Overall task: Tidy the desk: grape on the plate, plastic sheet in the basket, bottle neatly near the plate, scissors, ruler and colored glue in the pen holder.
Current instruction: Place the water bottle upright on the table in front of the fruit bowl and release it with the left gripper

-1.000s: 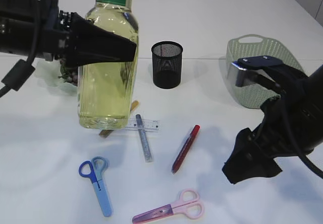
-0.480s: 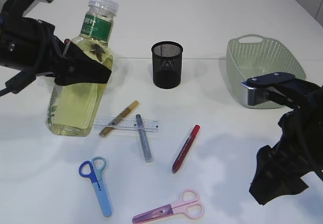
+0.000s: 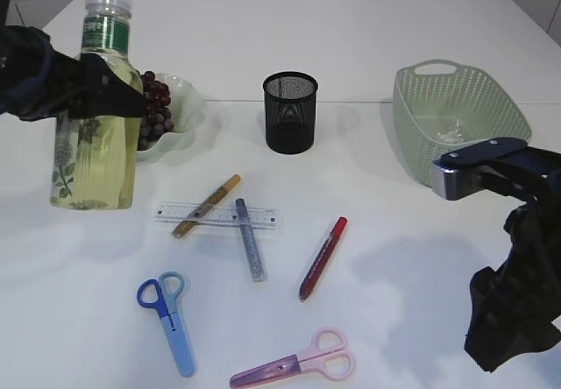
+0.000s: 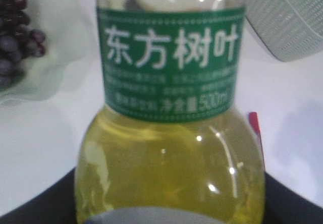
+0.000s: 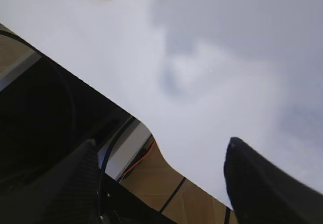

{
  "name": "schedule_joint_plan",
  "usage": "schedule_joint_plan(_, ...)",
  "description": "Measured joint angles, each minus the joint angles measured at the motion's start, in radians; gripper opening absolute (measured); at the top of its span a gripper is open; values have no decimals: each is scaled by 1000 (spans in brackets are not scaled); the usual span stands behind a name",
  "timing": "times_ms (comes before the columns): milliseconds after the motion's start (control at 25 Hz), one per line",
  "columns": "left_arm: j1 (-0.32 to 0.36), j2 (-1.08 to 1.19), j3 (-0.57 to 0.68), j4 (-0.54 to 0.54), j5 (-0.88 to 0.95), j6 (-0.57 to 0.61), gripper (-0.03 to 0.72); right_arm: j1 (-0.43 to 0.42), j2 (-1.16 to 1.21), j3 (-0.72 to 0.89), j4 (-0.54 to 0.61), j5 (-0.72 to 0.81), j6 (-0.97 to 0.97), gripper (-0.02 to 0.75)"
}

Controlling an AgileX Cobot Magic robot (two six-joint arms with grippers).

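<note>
My left gripper (image 3: pixel 101 100) is shut on the bottle (image 3: pixel 95 135) of yellow tea with a green label, upright at the left, beside the pale green plate (image 3: pixel 186 100) holding grapes (image 3: pixel 154 109). The bottle fills the left wrist view (image 4: pixel 169 133). My right gripper (image 3: pixel 504 328) is open and empty at the table's front right edge; its fingers show in the right wrist view (image 5: pixel 161 178). The black mesh pen holder (image 3: pixel 290 111) stands at centre. The clear ruler (image 3: pixel 216 216), gold glue pen (image 3: pixel 206 206), silver glue pen (image 3: pixel 249 238), red glue pen (image 3: pixel 323 258), blue scissors (image 3: pixel 168 319) and pink scissors (image 3: pixel 294 364) lie on the table.
A green basket (image 3: pixel 460 122) stands at the right with a clear plastic sheet (image 3: pixel 451 129) inside. The table's front edge and the floor show in the right wrist view (image 5: pixel 166 173).
My left gripper has carried the bottle left and still holds it upright in the air, uncovering the grapes. My right arm has drawn back to the front right.
</note>
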Motion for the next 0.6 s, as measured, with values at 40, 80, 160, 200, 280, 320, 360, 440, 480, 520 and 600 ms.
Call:
schedule_joint_plan(40, 20, 0, 0, 0, -4, -19, 447, 0, 0, 0, -7, 0, 2, 594)
schedule_joint_plan(80, 37, 0, 0, 2, -4, -29, 447, 0, 0, 0, -11, 0, 4, 594)
schedule_joint_plan(160, 75, 0, 0, 19, -4, -53, 447, 0, 0, 0, -24, 0, 10, 594)
schedule_joint_plan(200, 90, 0, 0, 31, -4, -67, 447, 0, 0, 0, -30, 0, 10, 594)
schedule_joint_plan(280, 122, 0, 0, 41, 0, -79, 447, 0, 0, 0, -36, 4, 15, 594)
schedule_joint_plan(320, 135, 0, 0, 43, 2, -83, 447, 0, 0, 0, -38, 4, 15, 594)
schedule_joint_plan(360, 144, 0, 0, 44, 7, -85, 447, 0, 0, 0, -37, 6, 15, 594)
schedule_joint_plan(440, 155, 0, 0, 48, 14, -90, 447, 0, 0, 0, -38, 10, 15, 594)
schedule_joint_plan(480, 156, 0, 0, 50, 16, -92, 447, 0, -2, 0, -38, 12, 15, 594)
schedule_joint_plan(520, 158, 0, 0, 52, 19, -91, 447, 0, -2, 0, -38, 13, 15, 594)
schedule_joint_plan(600, 158, 0, 0, 52, 20, -91, 447, 0, -2, 0, -38, 21, 15, 594)
